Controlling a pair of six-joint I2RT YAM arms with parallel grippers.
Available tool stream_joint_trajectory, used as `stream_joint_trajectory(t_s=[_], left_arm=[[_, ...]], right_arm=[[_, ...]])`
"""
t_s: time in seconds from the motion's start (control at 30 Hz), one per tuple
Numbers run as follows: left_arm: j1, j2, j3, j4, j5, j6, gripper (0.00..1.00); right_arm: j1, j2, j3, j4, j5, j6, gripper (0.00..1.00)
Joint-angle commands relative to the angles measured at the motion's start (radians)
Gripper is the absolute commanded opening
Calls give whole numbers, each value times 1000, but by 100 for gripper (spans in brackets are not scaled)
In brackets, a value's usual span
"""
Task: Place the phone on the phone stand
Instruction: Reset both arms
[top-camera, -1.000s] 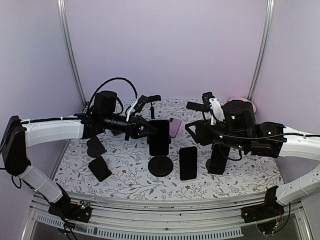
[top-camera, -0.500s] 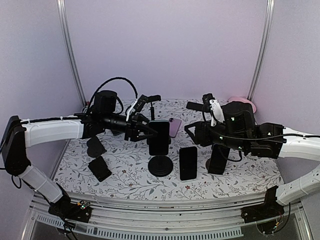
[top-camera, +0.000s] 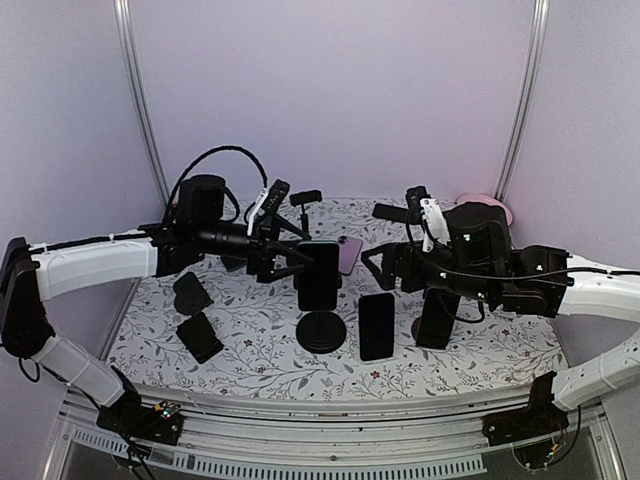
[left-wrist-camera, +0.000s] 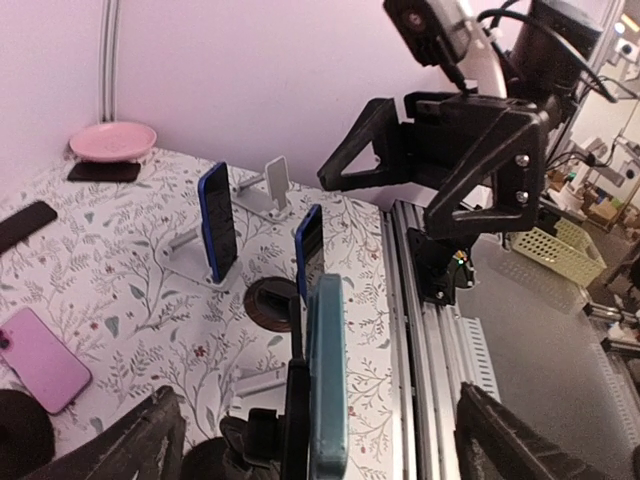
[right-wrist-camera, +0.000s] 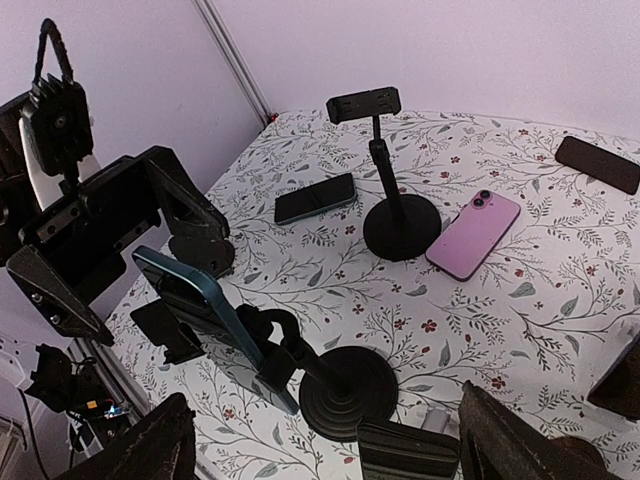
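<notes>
The phone (top-camera: 318, 273), teal-edged with a dark face, sits upright in the clamp of the black phone stand (top-camera: 321, 331) with a round base, mid-table. My left gripper (top-camera: 284, 238) hangs just left of it, open, its fingers apart from the phone. The right gripper (top-camera: 380, 240) is open to the phone's right, holding nothing. In the left wrist view the phone (left-wrist-camera: 327, 380) shows edge-on between my spread fingers (left-wrist-camera: 135, 445). The right wrist view shows the phone (right-wrist-camera: 190, 300) leaning on the phone stand (right-wrist-camera: 345, 392), with the left gripper (right-wrist-camera: 110, 230) behind it.
A black phone (top-camera: 376, 325) stands upright right of the stand, and another (top-camera: 437, 316) leans in a holder. A pink phone (top-camera: 349, 254), a second black stand (right-wrist-camera: 390, 200) and a pink plate (top-camera: 485, 205) are at the back. Dark holders (top-camera: 199, 336) sit left.
Both grippers have opened wide. The left one has let go of the phone, which stays in the stand's clamp, and has lifted slightly away.
</notes>
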Motion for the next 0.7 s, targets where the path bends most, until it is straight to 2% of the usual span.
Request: stream_joint_trajectory(t_s=[0.0, 0.1, 0.43, 0.67], left_arm=[[-5, -49, 8, -1, -32, -7, 97], [-5, -69, 1, -1, -51, -12, 97], [-5, -217, -94, 33, -195, -88, 97], [-3, -376, -226, 40, -375, -156, 97]], right_arm=[[-6, -14, -8, 10, 6, -4, 93], [-6, -14, -7, 9, 9, -3, 100], [-6, -56, -28, 1, 45, 1, 99], [-25, -111, -75, -8, 96, 4, 99]])
